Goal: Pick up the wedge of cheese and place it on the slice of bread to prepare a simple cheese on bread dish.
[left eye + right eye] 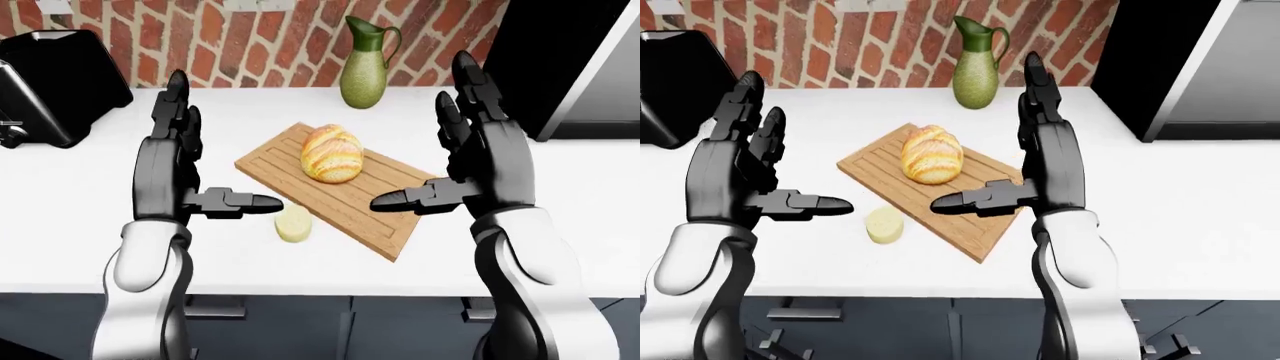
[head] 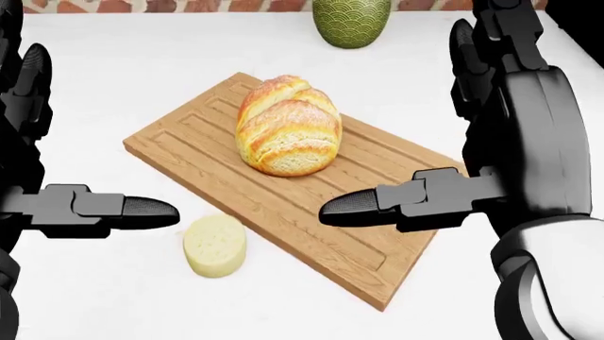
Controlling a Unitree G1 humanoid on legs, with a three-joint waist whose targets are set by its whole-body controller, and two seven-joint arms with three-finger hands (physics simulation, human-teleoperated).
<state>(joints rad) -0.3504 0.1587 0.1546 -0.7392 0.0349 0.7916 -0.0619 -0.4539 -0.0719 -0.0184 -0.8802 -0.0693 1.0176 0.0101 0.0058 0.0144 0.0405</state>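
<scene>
The pale yellow cheese [image 2: 215,246] lies on the white counter just off the lower left edge of the wooden cutting board [image 2: 189,145]. The golden bread [image 2: 287,126] sits on the middle of the board. My left hand [image 1: 180,161] is open and raised left of the board, its thumb pointing right just above and left of the cheese. My right hand [image 1: 470,157] is open and raised over the board's right end, thumb pointing left. Neither hand touches anything.
A green ceramic jug [image 1: 366,64] stands by the brick wall above the board. A black appliance [image 1: 50,86] sits at the counter's left. A dark tall unit [image 1: 560,52] stands at the right. The counter's near edge [image 1: 330,289] runs below the hands.
</scene>
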